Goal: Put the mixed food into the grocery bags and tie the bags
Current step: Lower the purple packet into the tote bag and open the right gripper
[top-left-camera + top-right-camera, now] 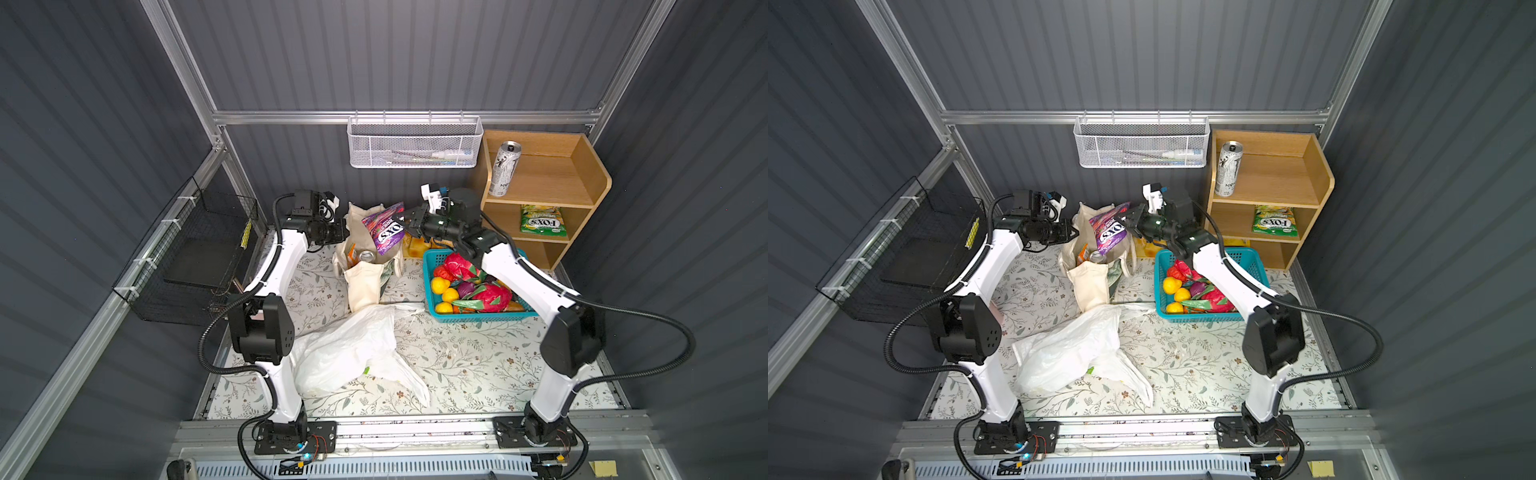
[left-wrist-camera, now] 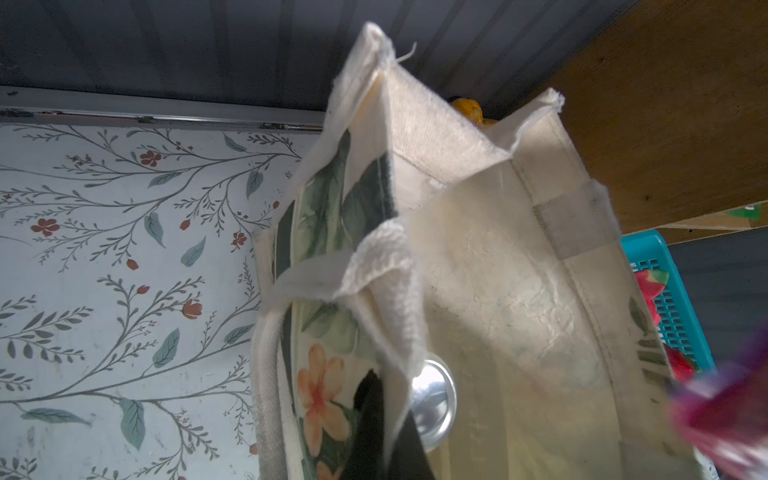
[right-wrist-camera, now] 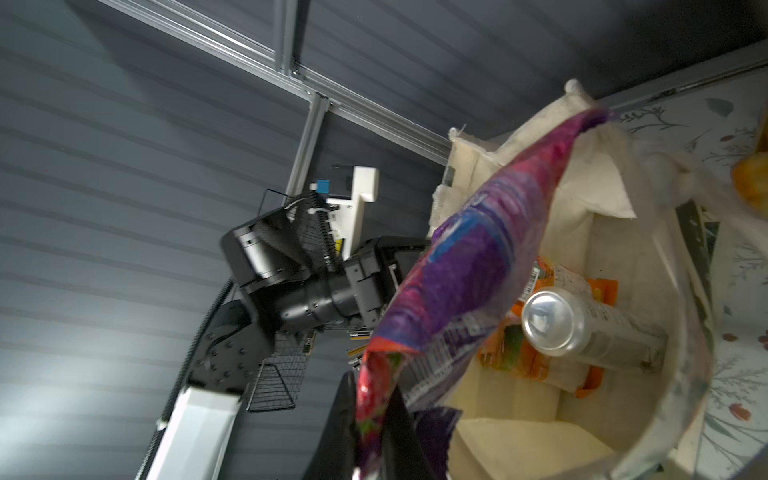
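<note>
On the right gripper (image 1: pixel 409 220) the jaws clench a corner of the purple plastic FOX'S sweets pouch (image 1: pixel 384 230), which hangs over the open mouth of the upright cream canvas tote (image 1: pixel 365 286). On the left gripper (image 1: pixel 344 232) the jaws pinch the tote's rim. A silver drink can (image 1: pixel 366 255) sits inside the tote.

Grey ribbed walls (image 1: pixel 395 54), floral tabletop (image 1: pixel 478 361), wooden shelf (image 1: pixel 552 174)

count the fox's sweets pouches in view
2: a purple pouch held by the right gripper above the canvas tote, a green pouch on the wooden shelf's middle level. More may hide inside the tote.
</note>
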`<state>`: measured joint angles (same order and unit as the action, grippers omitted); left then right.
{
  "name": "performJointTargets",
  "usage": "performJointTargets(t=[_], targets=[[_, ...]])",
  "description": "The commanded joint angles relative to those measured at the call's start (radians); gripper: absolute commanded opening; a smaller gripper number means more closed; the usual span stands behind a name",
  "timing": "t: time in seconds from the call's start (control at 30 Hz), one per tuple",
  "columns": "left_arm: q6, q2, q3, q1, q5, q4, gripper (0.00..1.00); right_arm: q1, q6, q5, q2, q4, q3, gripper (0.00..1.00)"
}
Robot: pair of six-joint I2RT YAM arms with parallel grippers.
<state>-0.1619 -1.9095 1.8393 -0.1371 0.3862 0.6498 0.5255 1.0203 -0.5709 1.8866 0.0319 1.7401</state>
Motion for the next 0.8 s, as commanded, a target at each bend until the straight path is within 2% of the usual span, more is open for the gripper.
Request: performJointTargets(t=[0.0,0.07,0.17,0.23,0.27,0.37,0.5,0.63,0.7,0.77], targets=[[-0.009,-0.006,0.012,-0.01,0.021,0.037,0.0,0.024,-0.025,0.02,0.114,-0.034,0.137,0.0],[-0.011,-0.003,0.011,-0.011,0.023,0.036,0.0,0.04,-0.041,0.02,0.193,-0.094,0.211,0.0],[-0.018,-0.003,0.011,-0.01,0.025,0.034,0.0,0.049,-0.102,0.005,0.271,-0.207,0.31,0.3],[-0.02,-0.002,0.012,-0.01,0.023,0.034,0.0,0.048,-0.148,0.019,0.268,-0.262,0.331,0.51],[-0.02,-0.002,0.012,-0.01,0.02,0.036,0.0,0.045,-0.165,0.02,0.255,-0.274,0.33,0.57],[-0.019,-0.005,0.016,-0.01,0.012,0.037,0.0,0.038,-0.199,0.016,0.201,-0.297,0.327,0.63],[-0.011,-0.018,0.038,-0.009,-0.032,0.06,0.0,0.027,-0.282,0.036,0.115,-0.352,0.31,0.65],[-0.005,-0.026,0.063,-0.004,-0.097,0.079,0.0,0.025,-0.409,0.191,0.037,-0.454,0.273,0.67],[-0.006,-0.024,0.073,-0.001,-0.123,0.086,0.0,0.022,-0.466,0.293,0.035,-0.521,0.276,0.69],[-0.011,-0.02,0.081,0.002,-0.136,0.085,0.0,0.022,-0.502,0.333,0.052,-0.558,0.28,0.72]])
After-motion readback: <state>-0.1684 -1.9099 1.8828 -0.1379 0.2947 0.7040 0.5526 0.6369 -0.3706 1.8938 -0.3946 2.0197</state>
